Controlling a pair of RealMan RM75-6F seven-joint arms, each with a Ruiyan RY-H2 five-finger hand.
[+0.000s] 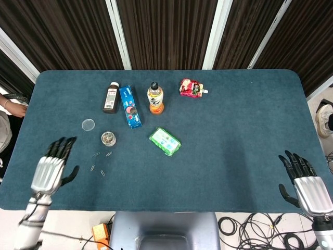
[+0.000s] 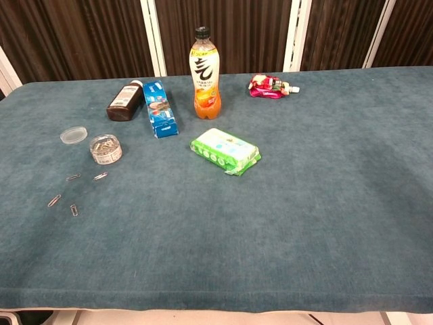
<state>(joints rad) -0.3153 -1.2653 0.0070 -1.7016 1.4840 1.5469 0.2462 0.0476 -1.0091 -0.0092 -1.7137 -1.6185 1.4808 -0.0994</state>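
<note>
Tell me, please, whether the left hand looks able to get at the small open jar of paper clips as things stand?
Probably yes. The left hand is open and holds nothing, and between it and the jar of paper clips lie only loose paper clips on the table; the clear lid sits off to the side.

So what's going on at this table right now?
Nothing is being held. The left robot hand hangs open at the table's near edge, closest to some loose paper clips and an open little tub of clips, its lid beside it. The right robot hand is open too, at the near right corner.
</note>
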